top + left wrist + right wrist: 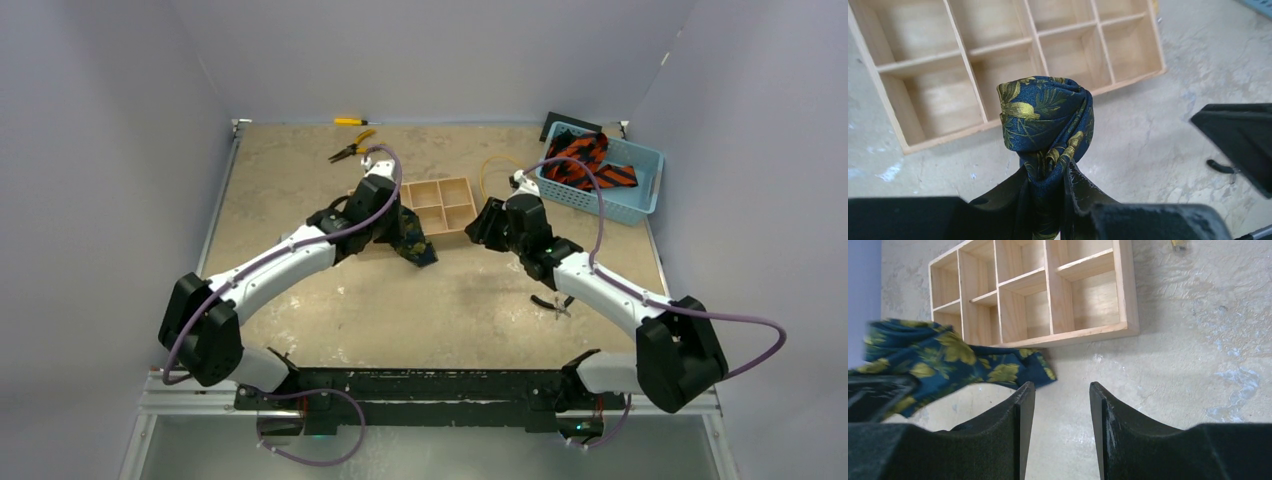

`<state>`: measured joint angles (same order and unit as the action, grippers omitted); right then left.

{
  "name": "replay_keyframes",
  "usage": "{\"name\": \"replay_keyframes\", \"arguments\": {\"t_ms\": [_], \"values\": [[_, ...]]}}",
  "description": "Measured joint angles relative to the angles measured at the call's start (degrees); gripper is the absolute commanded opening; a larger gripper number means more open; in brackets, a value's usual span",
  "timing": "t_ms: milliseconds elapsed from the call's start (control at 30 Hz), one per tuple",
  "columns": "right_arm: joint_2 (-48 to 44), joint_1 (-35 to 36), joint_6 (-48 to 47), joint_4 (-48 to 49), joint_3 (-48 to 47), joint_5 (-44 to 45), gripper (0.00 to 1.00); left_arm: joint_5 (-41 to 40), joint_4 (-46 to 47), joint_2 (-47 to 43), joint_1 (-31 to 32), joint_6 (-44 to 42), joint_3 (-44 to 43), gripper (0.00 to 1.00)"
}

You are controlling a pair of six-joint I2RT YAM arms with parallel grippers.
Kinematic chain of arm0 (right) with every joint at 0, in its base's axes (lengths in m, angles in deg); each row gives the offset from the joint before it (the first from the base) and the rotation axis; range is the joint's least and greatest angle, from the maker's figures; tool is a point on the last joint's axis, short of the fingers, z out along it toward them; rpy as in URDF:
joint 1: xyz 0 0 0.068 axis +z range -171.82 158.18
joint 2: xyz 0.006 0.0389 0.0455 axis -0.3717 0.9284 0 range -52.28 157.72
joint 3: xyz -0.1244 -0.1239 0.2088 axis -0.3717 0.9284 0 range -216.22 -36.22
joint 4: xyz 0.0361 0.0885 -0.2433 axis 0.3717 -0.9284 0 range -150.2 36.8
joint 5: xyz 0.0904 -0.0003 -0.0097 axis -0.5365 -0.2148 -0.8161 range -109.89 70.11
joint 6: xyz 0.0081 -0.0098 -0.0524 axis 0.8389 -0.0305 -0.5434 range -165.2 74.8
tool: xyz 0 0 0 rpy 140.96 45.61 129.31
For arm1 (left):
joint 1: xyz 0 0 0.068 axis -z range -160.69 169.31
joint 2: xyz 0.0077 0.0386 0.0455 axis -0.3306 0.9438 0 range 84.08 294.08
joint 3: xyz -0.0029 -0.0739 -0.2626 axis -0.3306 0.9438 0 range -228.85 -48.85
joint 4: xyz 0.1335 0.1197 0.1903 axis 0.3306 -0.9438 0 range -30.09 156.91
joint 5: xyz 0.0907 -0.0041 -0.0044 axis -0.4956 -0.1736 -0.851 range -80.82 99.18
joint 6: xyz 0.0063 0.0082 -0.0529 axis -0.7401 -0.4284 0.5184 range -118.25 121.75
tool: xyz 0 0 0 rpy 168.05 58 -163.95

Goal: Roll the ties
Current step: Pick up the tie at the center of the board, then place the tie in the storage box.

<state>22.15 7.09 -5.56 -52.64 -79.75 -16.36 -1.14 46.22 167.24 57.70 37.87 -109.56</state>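
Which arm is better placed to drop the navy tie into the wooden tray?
Left, probably: the left gripper has its jaws shut on the navy tie, close to the wooden tray. The right gripper has its jaws open, empty.

Top camera looks down from high behind; both close wrist cameras share the wooden tray point(938, 100).

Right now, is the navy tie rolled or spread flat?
Neither: the tie hangs loose and bunched, pinched in the left pincer beside the wooden tray.
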Motion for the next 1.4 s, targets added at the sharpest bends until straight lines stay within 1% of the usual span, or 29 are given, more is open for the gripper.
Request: {"name": "replay_keyframes", "arguments": {"t_ms": [133,300,500,600,767,1000,1200,1400], "values": [[0.0,0.0,0.3,0.4,0.0,0.0,0.48,-1.2,-5.0,-0.2,0.0,-2.9,-8.4,0.00],[0.2,0.0,1.4,1.7,0.0,0.0,0.48,-1.0,-8.3,0.0,0.0,-5.1,-17.6,0.00],[0.8,-0.1,2.8,3.4,-0.1,-0.1,0.48,1.4,-9.7,4.7,0.0,-6.2,-28.5,0.00],[1.0,-0.1,2.9,3.5,-0.2,-0.1,0.48,2.8,-10.3,6.8,-0.1,-6.8,-30.5,0.00],[0.3,-0.2,2.9,3.6,-0.1,0.1,0.48,5.6,-11.6,8.2,-0.5,-6.8,-30.4,0.00],[-5.4,-1.2,2.9,4.0,2.2,2.8,0.47,9.3,-10.0,8.9,-1.1,-6.6,-30.9,0.00],[-6.0,-3.3,3.4,4.8,4.8,3.0,0.47,12.6,-8.0,14.9,-1.4,-5.6,-34.5,0.00],[-2.9,-5.6,5.7,7.7,5.6,2.7,0.46,16.5,-4.8,21.1,-2.9,-3.7,-38.1,0.00]]}}
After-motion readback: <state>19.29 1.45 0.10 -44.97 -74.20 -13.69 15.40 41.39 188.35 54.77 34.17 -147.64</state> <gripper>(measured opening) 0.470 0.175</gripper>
